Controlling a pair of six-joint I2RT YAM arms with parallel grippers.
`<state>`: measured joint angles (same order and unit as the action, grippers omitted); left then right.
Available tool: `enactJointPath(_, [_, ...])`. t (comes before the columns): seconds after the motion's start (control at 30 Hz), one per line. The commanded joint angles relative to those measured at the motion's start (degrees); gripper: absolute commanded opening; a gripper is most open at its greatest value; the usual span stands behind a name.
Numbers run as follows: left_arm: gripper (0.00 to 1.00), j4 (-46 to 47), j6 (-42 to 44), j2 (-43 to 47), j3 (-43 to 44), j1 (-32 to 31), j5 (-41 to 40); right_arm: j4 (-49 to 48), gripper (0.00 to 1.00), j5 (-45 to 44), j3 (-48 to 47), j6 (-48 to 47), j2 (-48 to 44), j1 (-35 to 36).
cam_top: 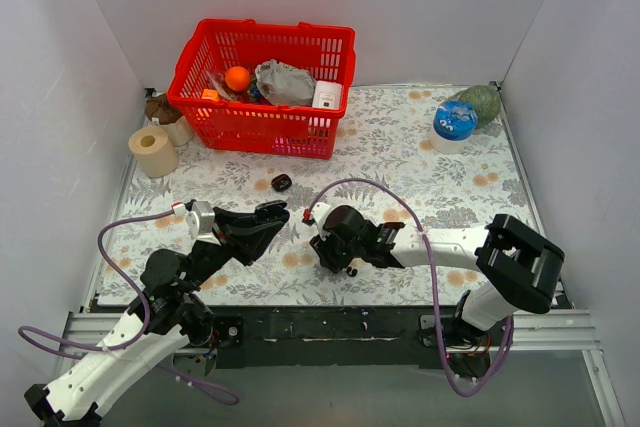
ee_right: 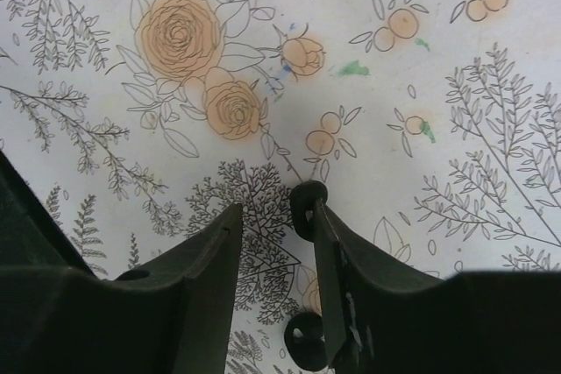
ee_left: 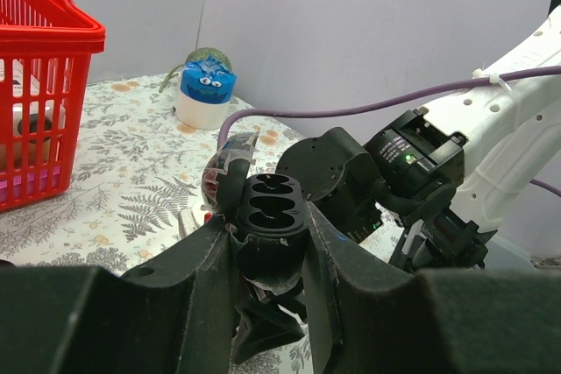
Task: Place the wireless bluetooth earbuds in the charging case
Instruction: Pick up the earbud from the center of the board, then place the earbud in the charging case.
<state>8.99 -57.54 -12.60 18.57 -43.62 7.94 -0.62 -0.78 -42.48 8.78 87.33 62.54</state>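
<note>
I'm looking at a white tablecloth (cam_top: 400, 157) carrying grey ferns and orange roses, a red basket (cam_top: 260, 127) showing an orange ball (cam_top: 237, 78) inside, a purple cable (ee_left: 351, 113) trailing, a blue-topped white tub (cam_top: 455, 125), a black charging case (ee_left: 273, 208), a black earbud (ee_right: 307, 201).

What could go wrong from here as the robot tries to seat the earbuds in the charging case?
1. A tiny black earbud lies close by one finger of the right gripper, off-centre between its open jaws; closing may flick it away.
2. The charging case, clamped in the left gripper, offers narrow slots; an earbud could miss and drop.
</note>
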Motion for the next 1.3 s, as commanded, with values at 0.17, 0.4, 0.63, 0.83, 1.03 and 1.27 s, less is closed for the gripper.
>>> enactJointPath(0.17, [0.00, 0.1, -0.6, -0.3, -0.4, -0.1, 0.4, 2.1, 0.34, -4.1, -0.4, 0.2, 1.6, -1.2])
enactJointPath(0.4, [0.00, 0.1, -0.6, -0.2, -0.4, -0.1, 0.6, 2.2, 0.06, -5.2, -0.1, 0.3, 0.7, -1.5])
enactJointPath(0.63, [0.00, 0.6, -0.6, -0.1, -0.1, -0.1, 0.9, 10.4, 0.01, -8.5, -4.2, -2.9, -13.1, -1.5])
enactJointPath(0.83, [0.00, 5.1, 0.4, -3.9, 0.1, -0.1, 11.1, 26.6, 0.01, -0.7, -16.9, -11.1, -29.3, 1.6])
enactJointPath(1.03, [0.00, 20.1, -2.6, -13.8, -1.3, -0.1, 26.2, 44.5, 0.01, 2.0, -31.8, -16.2, -31.5, 14.8])
enactJointPath(1.27, [0.00, 21.9, -2.5, -26.7, 7.0, 0.0, 38.4, 43.0, 0.01, 3.0, -31.0, -15.1, -31.3, 21.4])
